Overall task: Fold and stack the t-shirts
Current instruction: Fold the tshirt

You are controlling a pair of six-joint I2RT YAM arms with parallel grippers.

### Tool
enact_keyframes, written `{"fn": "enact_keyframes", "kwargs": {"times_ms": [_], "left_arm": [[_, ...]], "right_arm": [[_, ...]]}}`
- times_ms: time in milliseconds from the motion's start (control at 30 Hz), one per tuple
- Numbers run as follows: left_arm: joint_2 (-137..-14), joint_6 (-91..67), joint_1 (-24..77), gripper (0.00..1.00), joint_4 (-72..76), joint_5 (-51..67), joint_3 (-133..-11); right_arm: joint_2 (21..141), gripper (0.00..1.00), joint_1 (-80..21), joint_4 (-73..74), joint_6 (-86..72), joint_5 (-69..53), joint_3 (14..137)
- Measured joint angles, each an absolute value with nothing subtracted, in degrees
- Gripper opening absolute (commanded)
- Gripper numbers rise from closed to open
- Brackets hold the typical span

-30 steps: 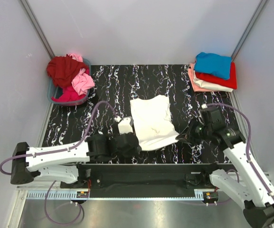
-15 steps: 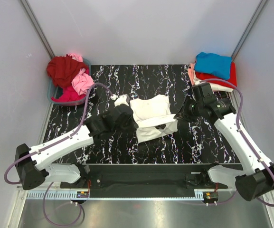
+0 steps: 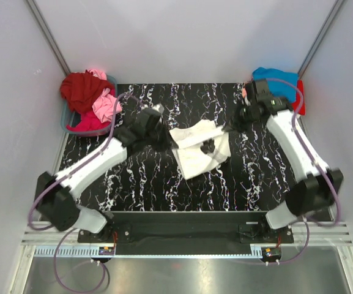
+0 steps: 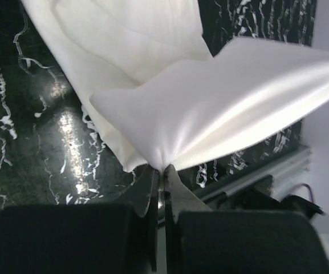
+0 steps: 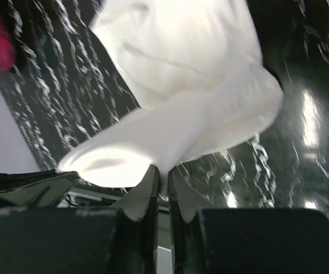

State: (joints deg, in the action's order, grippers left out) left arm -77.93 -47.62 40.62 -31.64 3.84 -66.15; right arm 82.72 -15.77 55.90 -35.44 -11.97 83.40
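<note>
White t-shirt (image 3: 194, 162) in the centre of the top view, lying on the black marbled table (image 3: 145, 177), black print (image 3: 208, 147) turned up. One edge raised off the table and stretched as a band from left to right across the frame, long axis running between the two arms.

Pinched at its left end by the left gripper (image 3: 167, 136), closed tight on a corner of the cloth. Pinched at its right end by the right gripper (image 3: 231, 125), closed as well on a bunched fold. Neither arm nearer than the other: one at each end of the band.

Probably in the middle of a fold. Raised edge to be carried over the flat part and laid down with both ends moving together, otherwise a crooked crease.

Bare table showing toward the top centre and the lower left of the frame. Little room at the upper right, with the folded stack (image 3: 280, 86) just behind the right gripper. Basket (image 3: 72, 127) of unfolded shirts (image 3: 87, 92) at the upper left, well apart from the left gripper.
</note>
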Motion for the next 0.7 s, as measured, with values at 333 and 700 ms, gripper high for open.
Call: {"fn": "enact_keyframes", "kwargs": {"times_ms": [333, 700], "left_arm": [[-124.38, -37.28, 17.12, 0.99, -36.56, 15.86, -103.18], [-112.9, -36.21, 18.22, 0.99, -37.34, 15.97, -89.27]], "right_arm": [[153.97, 0.98, -12.45, 62.59, -29.78, -20.6, 161.36], [126.26, 1.0, -9.63, 49.5, -28.18, -21.5, 112.88]]}}
